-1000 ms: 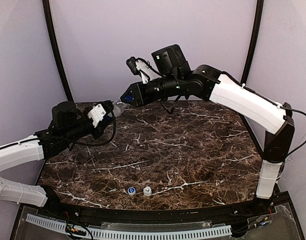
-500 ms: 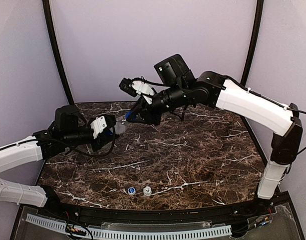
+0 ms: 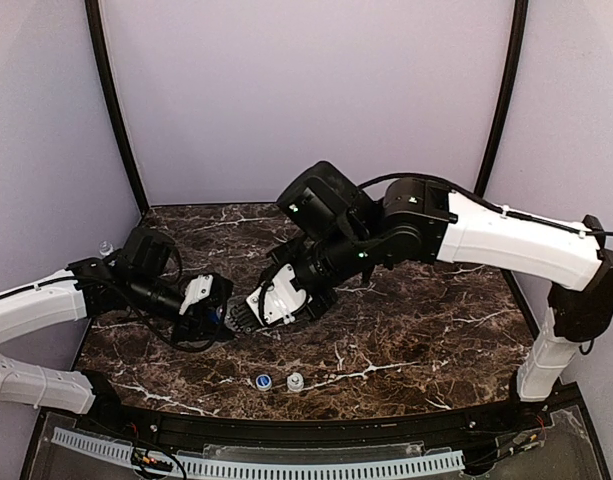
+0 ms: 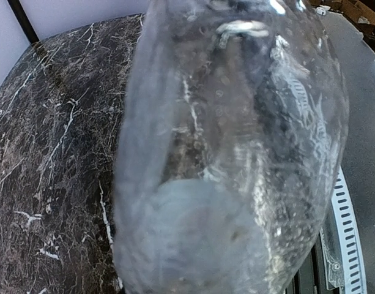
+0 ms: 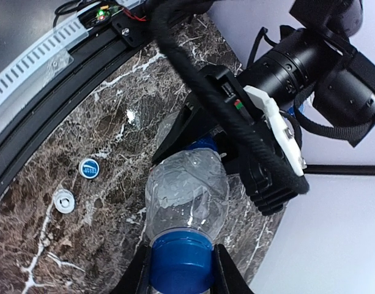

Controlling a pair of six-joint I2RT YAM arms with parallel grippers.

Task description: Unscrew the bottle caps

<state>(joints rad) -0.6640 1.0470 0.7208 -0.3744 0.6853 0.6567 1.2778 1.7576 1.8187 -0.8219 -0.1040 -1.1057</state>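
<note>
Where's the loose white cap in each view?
Top external: white cap on the table near the front edge, right of the blue-topped cap.
Left wrist: not in it; the held bottle fills the frame.
Right wrist: lower left, below the blue-topped cap.
Shared landmark: the perforated white strip along the table's near edge.
</note>
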